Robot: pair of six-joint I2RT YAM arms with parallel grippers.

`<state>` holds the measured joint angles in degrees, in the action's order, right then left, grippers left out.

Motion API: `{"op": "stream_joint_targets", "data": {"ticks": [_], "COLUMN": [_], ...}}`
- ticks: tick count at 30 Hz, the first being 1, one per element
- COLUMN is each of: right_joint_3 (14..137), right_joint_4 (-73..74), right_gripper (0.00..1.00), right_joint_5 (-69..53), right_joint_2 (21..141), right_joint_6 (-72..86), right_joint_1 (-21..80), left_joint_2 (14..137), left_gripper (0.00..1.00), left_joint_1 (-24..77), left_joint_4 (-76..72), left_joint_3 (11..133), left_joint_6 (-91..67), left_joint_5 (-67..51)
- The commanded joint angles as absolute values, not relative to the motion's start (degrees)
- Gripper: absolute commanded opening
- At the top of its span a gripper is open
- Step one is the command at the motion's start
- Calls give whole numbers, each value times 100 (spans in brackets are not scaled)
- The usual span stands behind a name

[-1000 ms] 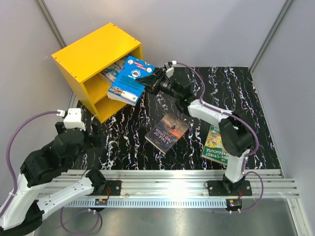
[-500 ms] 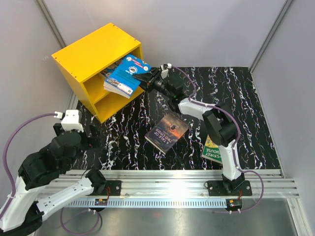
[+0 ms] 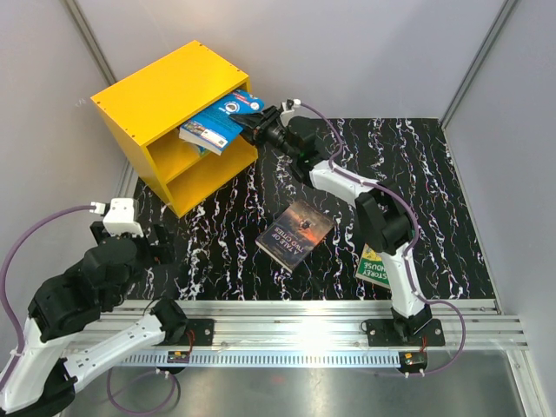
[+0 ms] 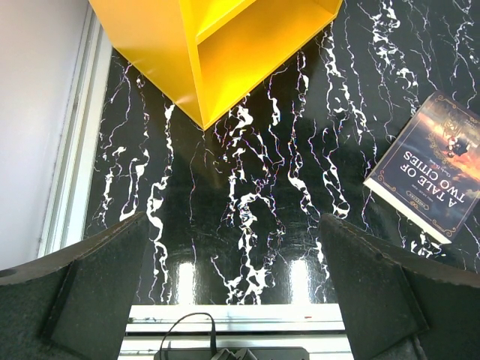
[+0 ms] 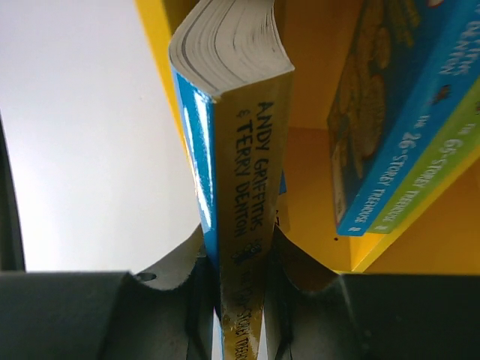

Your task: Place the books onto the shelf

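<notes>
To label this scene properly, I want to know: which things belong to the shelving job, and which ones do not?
Job: shelf, blue book in right gripper, shelved books, dark book, green book.
Not job: table, rail.

shelf yellow, upright | blue book partly in upper compartment | dark book, green book flat

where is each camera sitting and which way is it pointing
Top external: high behind the bases, looking down on table, shelf, both arms.
Left wrist: above the table facing down; left gripper open at bottom.
Right wrist: faces into the shelf; right gripper clamps the blue book.
Shared: top and left wrist both show the dark book.
</notes>
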<state>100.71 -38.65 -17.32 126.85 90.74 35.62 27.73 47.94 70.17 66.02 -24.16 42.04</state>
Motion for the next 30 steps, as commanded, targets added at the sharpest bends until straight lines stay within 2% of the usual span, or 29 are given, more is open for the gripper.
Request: {"op": "stream_joint_targets", "data": {"ticks": [1, 13, 17, 18, 20, 23, 25, 26, 30], "right_joint_3": [10450, 11398, 12196, 12347, 12663, 12832, 12893, 12867, 12438], "right_joint_4": [-4061, -2454, -1672, -1339, -986, -835, -704, -581, -562], "right_gripper": [0, 0, 12, 23, 34, 67, 94, 99, 100], "right_joint_5": [-1407, -651, -536, -510, -484, -457, -466, -457, -439], "right_joint_2": [12612, 12858, 13078, 13200, 13306, 13403, 13368, 13342, 12930], "right_joint_6": [8930, 8587, 8438, 8403, 8385, 8306, 8139, 8086, 7902], "right_joint_1": [3542, 3674, 3709, 3709, 3700, 3718, 3718, 3726, 3744], "left_joint_2": [2672, 2681, 2663, 2663, 2654, 2646, 2619, 2602, 2610], "left_gripper": [99, 99, 99, 99, 99, 99, 99, 99, 99], "left_joint_1": [4781, 4781, 4781, 4781, 4781, 4781, 4781, 4781, 4781], "left_joint_4": [6768, 6732, 6724, 6724, 6732, 6724, 6724, 6724, 6724], "left_joint_3": [6574, 6557, 6557, 6557, 6557, 6557, 6557, 6557, 6548], "left_joint_6": [-2303, -2268, -2268, -2259, -2250, -2259, -2268, -2268, -2259], "left_joint_5": [4210, 4078, 4069, 4069, 4061, 4043, 4043, 4034, 4025]}}
